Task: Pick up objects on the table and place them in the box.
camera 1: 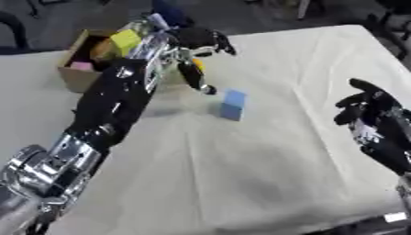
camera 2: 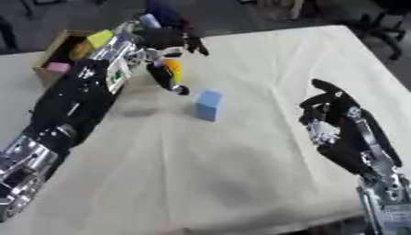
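A light blue block point(camera 1: 234, 104) stands on the white table cloth point(camera 1: 265, 174), near the middle. My left arm reaches from the lower left up to the cardboard box point(camera 1: 74, 75) at the far left. My left hand point(camera 1: 195, 37) hovers just right of the box, above and to the left of the blue block. A small orange thing point(camera 2: 172, 67) shows right beside this hand; whether the hand holds it is unclear. The box holds a yellow block point(camera 1: 124, 40) and a pink thing point(camera 1: 83, 65). My right hand point(camera 2: 337, 120) hangs open over the table's right side, holding nothing.
The cloth has creases across its middle. Dark floor and chair legs lie beyond the far edge. The table's front edge runs along the bottom right.
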